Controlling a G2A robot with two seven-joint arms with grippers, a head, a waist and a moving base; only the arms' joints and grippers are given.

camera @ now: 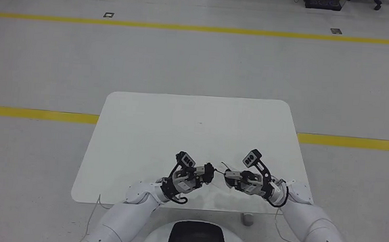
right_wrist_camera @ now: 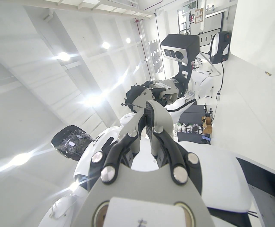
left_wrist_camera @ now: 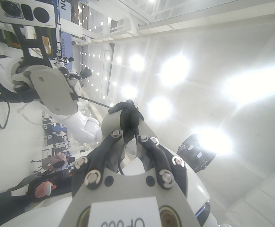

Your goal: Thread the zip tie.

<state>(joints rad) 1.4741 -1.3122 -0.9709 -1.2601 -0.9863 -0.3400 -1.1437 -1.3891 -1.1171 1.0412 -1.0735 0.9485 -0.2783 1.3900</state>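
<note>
Honestly, with your left gripper [left_wrist_camera: 126, 109] and right gripper [right_wrist_camera: 146, 111] both clamped on the zip tie [left_wrist_camera: 92, 101] strung between them over the near edge of the table [camera: 181, 120], low centre of the top view, any wrist wobble could bend the strap and miss the hole.

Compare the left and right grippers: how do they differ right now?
The left gripper has ragged black material at its fingertips; the right gripper shows bare grey fingers with ribbed pads. The left gripper points toward the robot's right, the right gripper toward its left. Both are shut on the zip tie running between them.
</note>
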